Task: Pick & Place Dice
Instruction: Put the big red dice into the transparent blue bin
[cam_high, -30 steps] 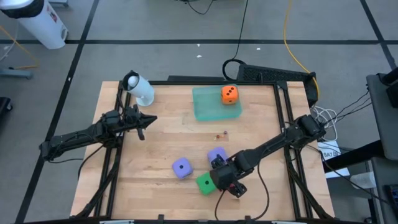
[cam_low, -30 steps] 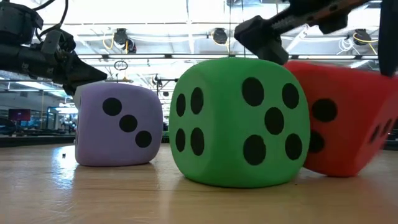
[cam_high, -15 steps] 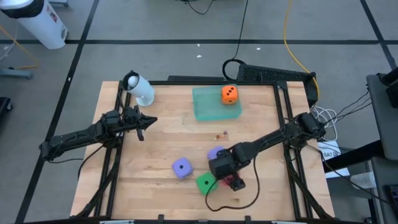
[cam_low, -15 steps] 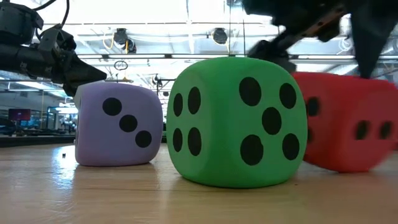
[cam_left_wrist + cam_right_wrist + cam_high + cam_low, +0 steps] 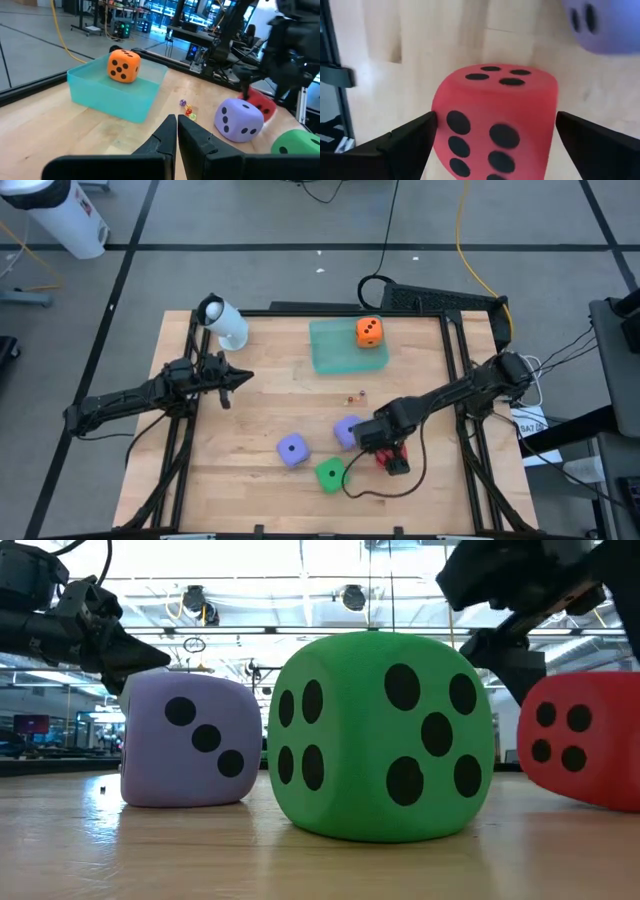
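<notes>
Down near the front of the wooden table [image 5: 250, 420], the right gripper [image 5: 390, 455] stands with its fingers spread wide on either side of the soft red cube die with dark pips [image 5: 492, 132]. One finger touches the die's side; on the other side a gap shows, so no grasp is made. The red die sits on the table just right of the soft green cube die [image 5: 329, 474]. A pale purple cube die [image 5: 347, 430] lies just behind the green one, close to the right gripper, and a second purple cube die [image 5: 292, 448] lies just left of the green one. The orange cube die [image 5: 369, 330] rests in the translucent green tray [image 5: 335, 350], well behind the green die. The left gripper [image 5: 236, 378] hangs clenched and empty, far to the left of the tray.
</notes>
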